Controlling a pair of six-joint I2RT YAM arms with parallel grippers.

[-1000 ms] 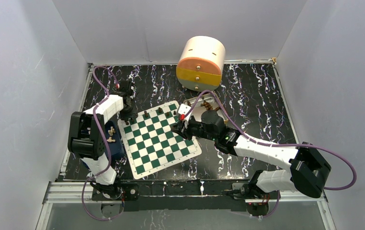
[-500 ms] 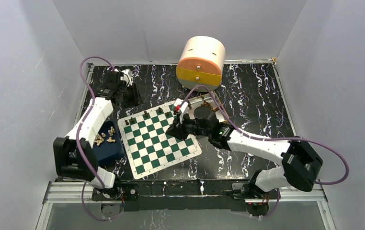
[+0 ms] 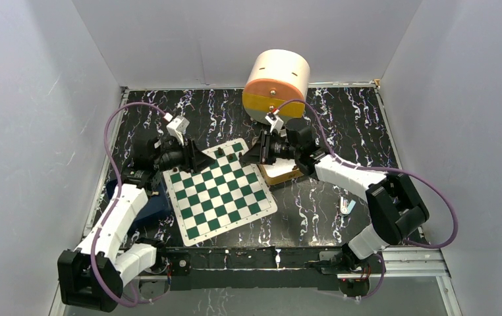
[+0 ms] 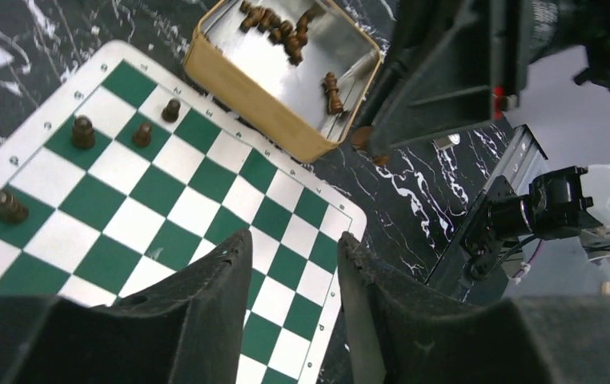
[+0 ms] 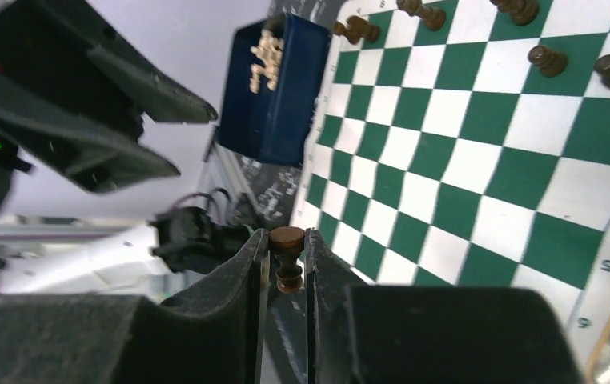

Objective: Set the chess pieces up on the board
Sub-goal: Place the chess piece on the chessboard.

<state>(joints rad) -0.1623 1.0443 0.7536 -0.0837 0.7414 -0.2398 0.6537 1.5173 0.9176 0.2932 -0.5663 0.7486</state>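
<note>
The green-and-white board [image 3: 225, 197] lies at the table's middle. Several dark chess pieces [image 4: 83, 130] stand along its far rows, also in the right wrist view [image 5: 547, 58]. My right gripper [image 5: 286, 236] is shut on a brown pawn [image 5: 288, 258], held in the air above the board's far right corner [image 3: 251, 153]. My left gripper [image 4: 292, 240] is open and empty, hovering over the board's far edge [image 3: 203, 159], facing the right gripper. More dark pieces [image 4: 290, 36] lie in the tan tray [image 4: 246, 88].
The tan tray [image 3: 281, 174] sits by the board's far right corner. A blue tray [image 5: 274, 96] [image 3: 149, 201] with light pieces [image 5: 263, 64] sits left of the board. A round tan drawer box [image 3: 276, 85] stands at the back. A small pale item [image 3: 346, 207] lies on the right.
My left arm swung from the far left corner to over the board's far edge. My right gripper drew back from the board's middle toward its far right corner by the tan tray.
</note>
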